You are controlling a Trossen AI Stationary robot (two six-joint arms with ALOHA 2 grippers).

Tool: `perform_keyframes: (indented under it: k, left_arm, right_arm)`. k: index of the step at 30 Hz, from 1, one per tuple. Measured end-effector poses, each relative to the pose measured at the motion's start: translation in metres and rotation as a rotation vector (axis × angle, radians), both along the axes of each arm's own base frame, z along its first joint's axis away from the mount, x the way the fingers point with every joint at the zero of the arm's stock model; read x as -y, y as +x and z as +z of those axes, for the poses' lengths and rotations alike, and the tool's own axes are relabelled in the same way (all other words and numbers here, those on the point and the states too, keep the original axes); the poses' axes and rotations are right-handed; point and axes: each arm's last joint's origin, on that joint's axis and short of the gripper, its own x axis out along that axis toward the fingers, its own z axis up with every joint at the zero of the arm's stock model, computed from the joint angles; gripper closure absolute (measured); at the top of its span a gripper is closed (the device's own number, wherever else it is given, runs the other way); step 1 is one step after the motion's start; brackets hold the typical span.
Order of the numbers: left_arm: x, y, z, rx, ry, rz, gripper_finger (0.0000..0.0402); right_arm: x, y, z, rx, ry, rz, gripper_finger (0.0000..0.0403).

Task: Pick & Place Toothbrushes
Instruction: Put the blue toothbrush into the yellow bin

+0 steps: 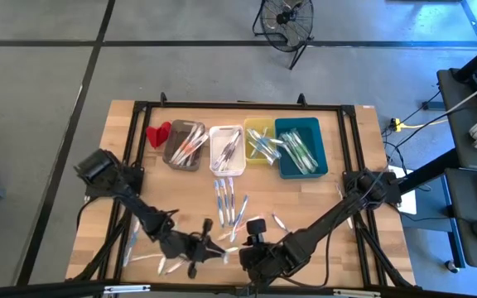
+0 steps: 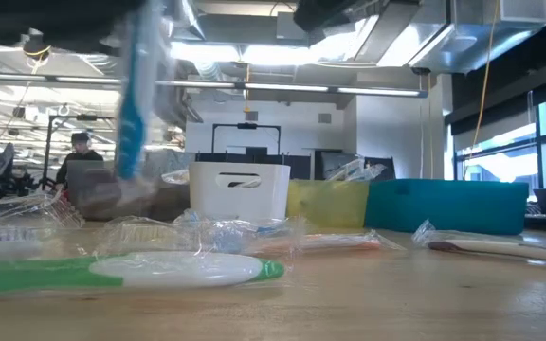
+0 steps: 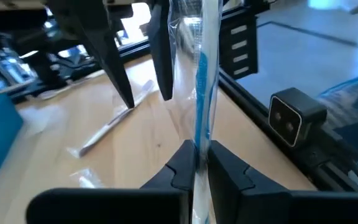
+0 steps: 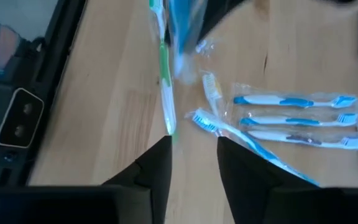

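Left gripper [image 1: 195,247], seen from above, sits low near the table's front edge, close beside the right gripper [image 1: 251,248]. Left wrist view: fingers pinched on a wrapped blue toothbrush [image 3: 201,81], long axis standing upright. Right wrist view: jaws parted, empty, a green toothbrush [image 4: 165,87] lying lengthwise just ahead. Bins [image 1: 301,147] wait well beyond.

4 bins [image 1: 244,146] behind loose toothbrushes [image 1: 230,199]; both on table [image 1: 354,194]
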Motion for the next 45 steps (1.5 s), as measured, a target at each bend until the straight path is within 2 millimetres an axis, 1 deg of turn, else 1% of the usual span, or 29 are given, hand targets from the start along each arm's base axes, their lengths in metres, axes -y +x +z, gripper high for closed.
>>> perform_keyframes:
  k: [3,10,18,22,25,29,34,39,45]
  left_arm:
    - [-0.007,0.008,0.001,0.010,-0.013,-0.036,0.0382]
    - [-0.020,0.021,0.006,0.049,-0.009,-0.050,0.0382]
    - [-0.024,0.023,0.006,0.047,-0.013,-0.041,0.0382]
    - [-0.024,0.023,0.006,0.047,-0.009,-0.056,0.0382]
    - [-0.024,0.023,0.006,0.047,-0.008,-0.057,0.0382]
    - [-0.024,0.023,0.006,0.049,0.000,-0.062,0.0382]
    - [-0.024,0.024,0.006,0.052,0.008,-0.062,0.0382]
    - [-0.027,0.026,0.005,0.054,0.006,-0.052,0.0382]
    - [-0.027,0.032,-0.004,0.044,0.006,-0.062,0.0382]
  right_arm:
    - [0.000,0.001,0.001,0.005,-0.006,0.023,0.0289]
    - [0.000,0.001,0.002,0.006,-0.010,0.042,0.0319]
    - [-0.001,0.002,0.003,0.023,0.012,0.029,0.0337]
    - [-0.002,0.003,0.004,0.033,0.017,0.027,0.0324]
    - [-0.001,0.003,0.004,0.045,0.000,0.018,0.0299]
    - [-0.001,0.005,0.004,0.051,-0.028,0.050,0.0262]
    - [0.000,0.008,0.005,0.064,-0.050,0.085,0.0235]
    - [0.000,0.011,0.007,0.090,-0.052,0.107,0.0234]
    - [-0.003,0.014,0.015,0.125,-0.051,0.136,0.0258]
